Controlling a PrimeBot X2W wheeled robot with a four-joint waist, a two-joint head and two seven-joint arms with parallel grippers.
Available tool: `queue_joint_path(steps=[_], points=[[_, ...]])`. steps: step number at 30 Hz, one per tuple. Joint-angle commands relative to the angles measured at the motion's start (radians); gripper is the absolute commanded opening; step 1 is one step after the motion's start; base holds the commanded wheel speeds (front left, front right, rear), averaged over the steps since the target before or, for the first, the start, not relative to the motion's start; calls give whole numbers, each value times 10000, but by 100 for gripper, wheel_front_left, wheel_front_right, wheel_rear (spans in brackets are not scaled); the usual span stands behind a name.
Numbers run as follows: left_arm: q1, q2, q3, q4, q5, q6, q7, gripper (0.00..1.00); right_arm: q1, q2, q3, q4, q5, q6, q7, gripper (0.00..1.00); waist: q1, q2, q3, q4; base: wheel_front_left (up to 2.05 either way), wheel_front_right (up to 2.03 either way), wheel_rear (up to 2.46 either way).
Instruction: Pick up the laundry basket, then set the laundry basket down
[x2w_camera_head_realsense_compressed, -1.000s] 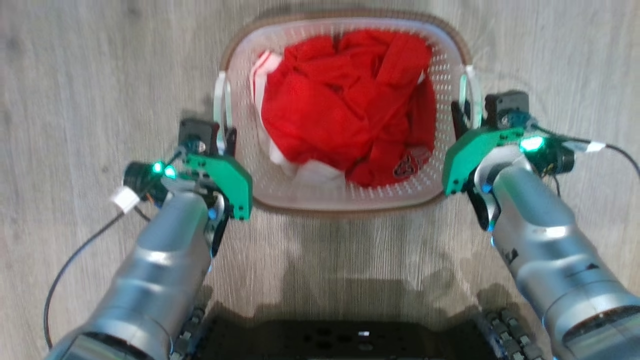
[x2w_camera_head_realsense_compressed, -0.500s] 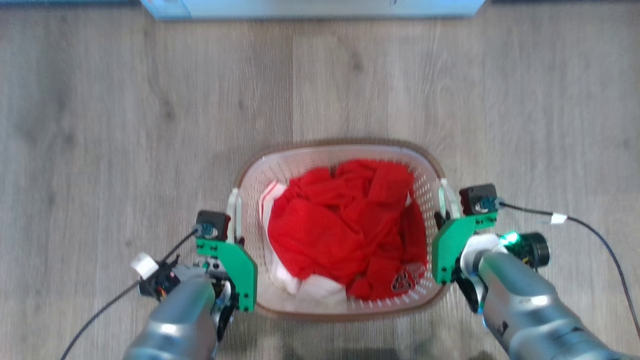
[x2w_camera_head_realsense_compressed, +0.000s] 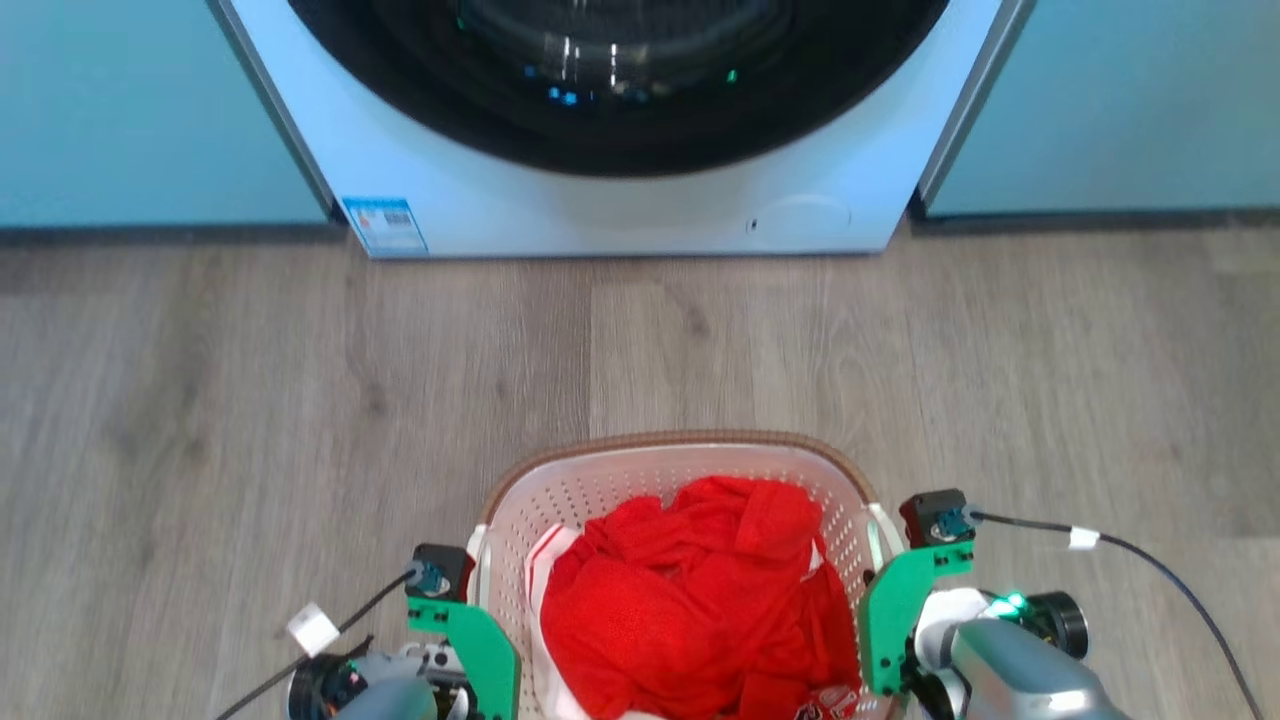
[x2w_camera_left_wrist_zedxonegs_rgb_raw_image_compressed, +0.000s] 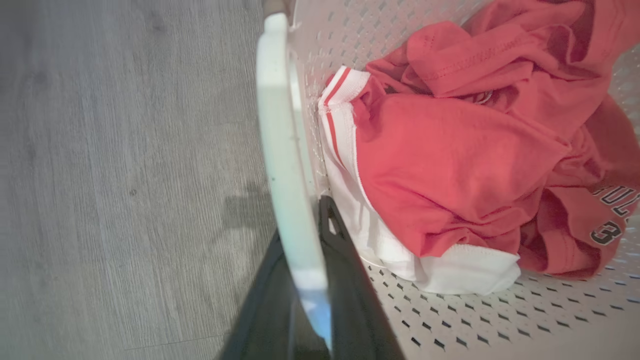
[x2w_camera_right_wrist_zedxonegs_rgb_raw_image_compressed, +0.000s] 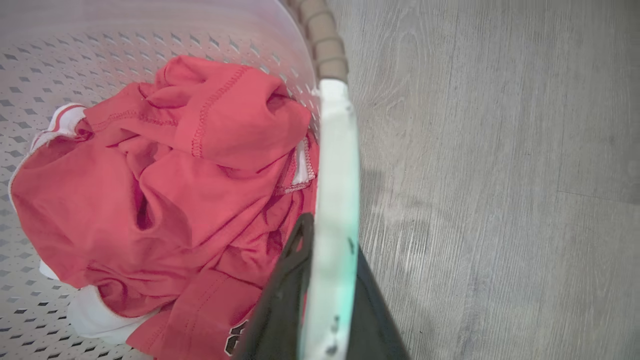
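Note:
The laundry basket (x2w_camera_head_realsense_compressed: 680, 441) is white and perforated with a brown rim band, at the bottom centre of the head view. It holds crumpled red clothes with white trim (x2w_camera_head_realsense_compressed: 700, 610). My left gripper (x2w_camera_head_realsense_compressed: 472, 585) is shut on the left white handle (x2w_camera_left_wrist_zedxonegs_rgb_raw_image_compressed: 282, 150), one dark finger (x2w_camera_left_wrist_zedxonegs_rgb_raw_image_compressed: 345, 265) on each side of it. My right gripper (x2w_camera_head_realsense_compressed: 885, 570) is shut on the right handle (x2w_camera_right_wrist_zedxonegs_rgb_raw_image_compressed: 337, 165), which runs between its fingers (x2w_camera_right_wrist_zedxonegs_rgb_raw_image_compressed: 295, 270). The basket hangs between both grippers and looks raised off the wooden floor (x2w_camera_head_realsense_compressed: 300, 380).
A white front-loading washing machine (x2w_camera_head_realsense_compressed: 620, 210) with a dark round door (x2w_camera_head_realsense_compressed: 620, 90) stands ahead across the floor. Teal cabinet fronts (x2w_camera_head_realsense_compressed: 120, 100) flank it on both sides. Black cables (x2w_camera_head_realsense_compressed: 1150, 560) trail from both wrists.
The head camera has risen and tilted forward, so the washing machine has come into view. The basket and grippers now sit at the bottom edge, and both grippers remain on the handles.

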Motion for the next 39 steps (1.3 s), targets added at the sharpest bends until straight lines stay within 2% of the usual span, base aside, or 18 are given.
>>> queue_joint_path(steps=[1, 8, 15, 39], points=[[-166, 400, 110, 27, -59, 152, -37, 0, 96, 63, 304, -144, 91, 16, -5, 0, 1, -1, -587, -2, 0, 0, 0], [65, 400, -308, 76, -201, 124, 68, 0, 484, 63, 789, -93, 510, 16, 169, 0, 1, -1, -1379, -11, 0, 0, 0], [143, 400, -578, 192, -275, 109, 161, 0, 699, 63, 1117, -75, 815, 16, 288, 0, 1, -1, -1702, -54, 0, 0, 0], [97, 400, -1155, 427, -667, 140, 119, 0, 539, 63, 1897, 186, 1509, 16, 77, 0, 1, -1, -1940, -75, 0, 0, 0]])
